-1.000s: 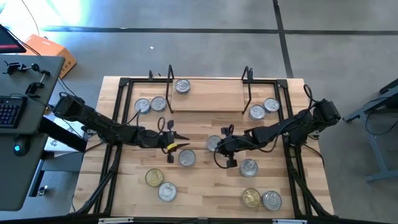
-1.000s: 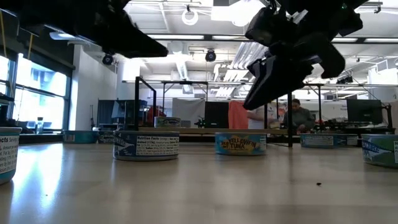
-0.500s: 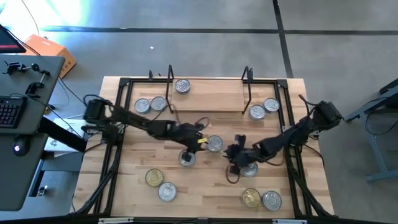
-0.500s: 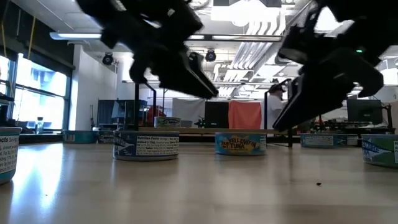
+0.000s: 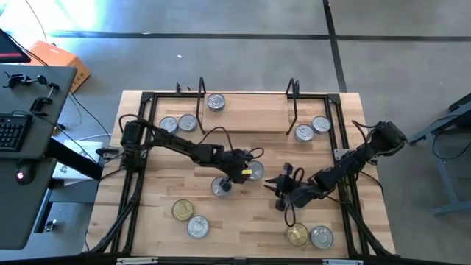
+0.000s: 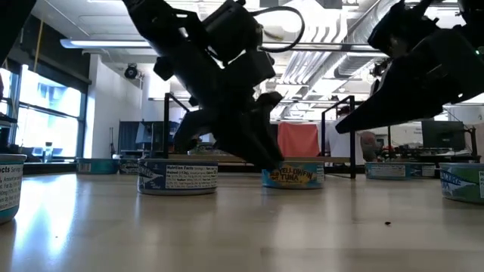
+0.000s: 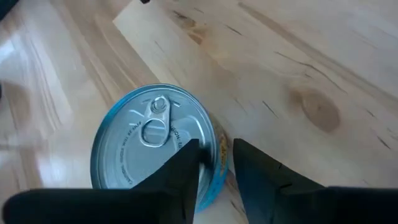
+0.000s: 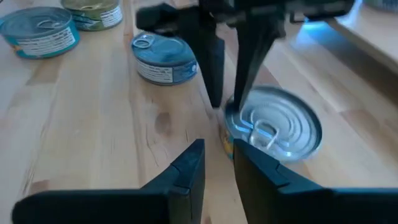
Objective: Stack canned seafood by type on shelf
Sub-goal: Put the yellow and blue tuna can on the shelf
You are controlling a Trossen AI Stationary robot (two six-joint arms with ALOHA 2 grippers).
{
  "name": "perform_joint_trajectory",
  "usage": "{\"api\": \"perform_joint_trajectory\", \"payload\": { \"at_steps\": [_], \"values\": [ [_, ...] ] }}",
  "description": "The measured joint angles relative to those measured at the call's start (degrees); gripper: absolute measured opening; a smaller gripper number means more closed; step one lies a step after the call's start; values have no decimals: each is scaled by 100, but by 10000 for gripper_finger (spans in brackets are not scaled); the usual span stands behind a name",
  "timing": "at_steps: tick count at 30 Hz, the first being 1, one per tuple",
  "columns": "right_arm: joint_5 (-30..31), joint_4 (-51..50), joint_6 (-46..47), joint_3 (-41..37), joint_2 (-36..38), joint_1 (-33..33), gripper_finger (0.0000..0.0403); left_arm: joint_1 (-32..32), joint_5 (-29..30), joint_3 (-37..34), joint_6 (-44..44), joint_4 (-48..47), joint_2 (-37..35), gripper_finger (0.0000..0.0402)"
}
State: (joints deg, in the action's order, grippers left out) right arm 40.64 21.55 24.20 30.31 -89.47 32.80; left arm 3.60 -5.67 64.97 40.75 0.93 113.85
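The middle tin has a silver pull-tab lid and a yellow-and-blue label; it stands on the tabletop. My left gripper reaches down at its rim, open by a narrow gap. My right gripper, also open by a narrow gap, hovers a little to the tin's near right, facing it. A blue tin stands just left of the middle tin. The shelf at the far edge carries one tin. My left gripper comes at the middle tin from above, slanting down. One finger stands over the lid's edge and the other outside the tin's wall. Whether either finger touches the tin, I cannot tell.
Two tins stand left of the shelf and two right of it. Near the front edge are a gold-lidded tin beside a silver one, and another gold one beside a silver one. Black wire frames flank the shelf.
My left gripper has swung toward the table's right, from above and just behind the blue tin to the middle tin, and tipped down onto its rim. My right gripper has drawn back from the middle tin toward the near right. No tin has moved.
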Motion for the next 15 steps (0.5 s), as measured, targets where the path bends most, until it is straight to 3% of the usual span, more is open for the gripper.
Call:
{"api": "perform_joint_trajectory", "payload": {
  "at_steps": [8,15],
  "values": [
    [-4,67,-699,116,0,-32,73,2,11,9,-369,-2,50,8],
    [-183,64,-1428,116,0,-255,93,4,28,-22,-878,170,-21,2]
  ]
}}
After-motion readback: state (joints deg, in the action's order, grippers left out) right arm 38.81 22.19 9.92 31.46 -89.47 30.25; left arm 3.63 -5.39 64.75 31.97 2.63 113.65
